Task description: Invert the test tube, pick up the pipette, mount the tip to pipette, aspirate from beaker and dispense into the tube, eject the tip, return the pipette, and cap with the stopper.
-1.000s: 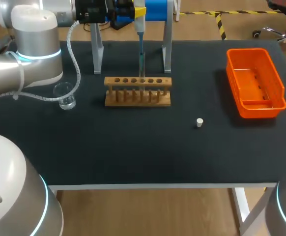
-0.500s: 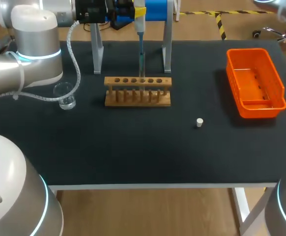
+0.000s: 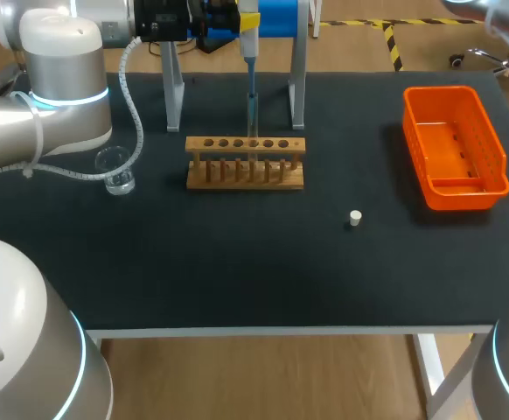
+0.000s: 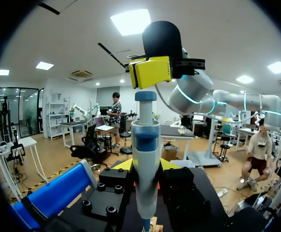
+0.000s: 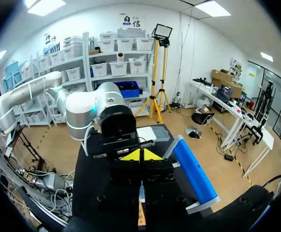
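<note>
Left gripper (image 4: 145, 170) clamps the pipette (image 4: 146, 140) upright, its tip (image 3: 253, 109) reaching down to the wooden rack (image 3: 246, 163); right gripper (image 4: 150, 71), closed up, hangs just above the plunger (image 4: 145, 95); the stopper (image 3: 355, 218) lies on the table (image 3: 237, 254)

Orange bin (image 3: 454, 149) at right on black table (image 3: 237, 254).

The pipette (image 3: 249, 52) is cut off at its top by the head view's edge, and its lower end runs out of the left wrist view.
</note>
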Controlling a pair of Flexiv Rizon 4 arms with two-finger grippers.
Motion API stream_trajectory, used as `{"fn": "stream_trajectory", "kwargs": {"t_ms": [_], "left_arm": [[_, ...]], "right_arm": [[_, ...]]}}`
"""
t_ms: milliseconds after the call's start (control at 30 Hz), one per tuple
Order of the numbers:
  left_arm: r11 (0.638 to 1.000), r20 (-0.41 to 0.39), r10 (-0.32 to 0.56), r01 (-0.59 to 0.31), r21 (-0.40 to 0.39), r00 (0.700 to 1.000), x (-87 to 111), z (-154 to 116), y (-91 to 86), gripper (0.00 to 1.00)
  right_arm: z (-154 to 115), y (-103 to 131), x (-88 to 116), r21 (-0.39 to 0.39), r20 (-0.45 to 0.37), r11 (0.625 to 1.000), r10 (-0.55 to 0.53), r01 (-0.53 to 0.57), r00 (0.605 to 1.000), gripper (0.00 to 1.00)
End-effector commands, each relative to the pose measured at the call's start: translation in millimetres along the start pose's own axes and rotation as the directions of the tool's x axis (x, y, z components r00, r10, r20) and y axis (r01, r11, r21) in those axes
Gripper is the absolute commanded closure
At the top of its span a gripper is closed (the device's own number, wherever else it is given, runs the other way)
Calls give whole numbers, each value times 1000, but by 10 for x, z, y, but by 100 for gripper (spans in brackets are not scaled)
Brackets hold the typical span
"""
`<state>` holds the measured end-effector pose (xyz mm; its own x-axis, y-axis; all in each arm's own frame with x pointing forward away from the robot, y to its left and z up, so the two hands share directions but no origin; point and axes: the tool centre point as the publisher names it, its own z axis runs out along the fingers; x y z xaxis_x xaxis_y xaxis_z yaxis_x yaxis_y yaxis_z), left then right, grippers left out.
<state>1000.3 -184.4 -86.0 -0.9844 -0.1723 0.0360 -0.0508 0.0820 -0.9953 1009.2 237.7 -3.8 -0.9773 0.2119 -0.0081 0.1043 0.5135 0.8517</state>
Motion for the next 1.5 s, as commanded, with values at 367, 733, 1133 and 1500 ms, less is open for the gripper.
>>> {"fn": "stream_trajectory", "kwargs": {"t_ms": [367,733,1133,1500], "left_arm": [[1000,-1,-1,1,-3,1000,-3,1,-7,100],[1000,-1,-1,1,-3,1000,-3,1,-7,100],[1000,-1,-1,1,-3,1000,-3,1,-7,100],[1000,-1,-1,1,-3,1000,-3,1,-7,100]], "right_arm": [[47,-43,-51,9,-12,1000,17,-17,1000,100],[95,-105,-9,26,-20,1000,12,-11,1000,100],[140,-170,21,36,-29,999,18,-17,999,100],[158,-220,38,39,-34,999,26,-24,999,100]]}}
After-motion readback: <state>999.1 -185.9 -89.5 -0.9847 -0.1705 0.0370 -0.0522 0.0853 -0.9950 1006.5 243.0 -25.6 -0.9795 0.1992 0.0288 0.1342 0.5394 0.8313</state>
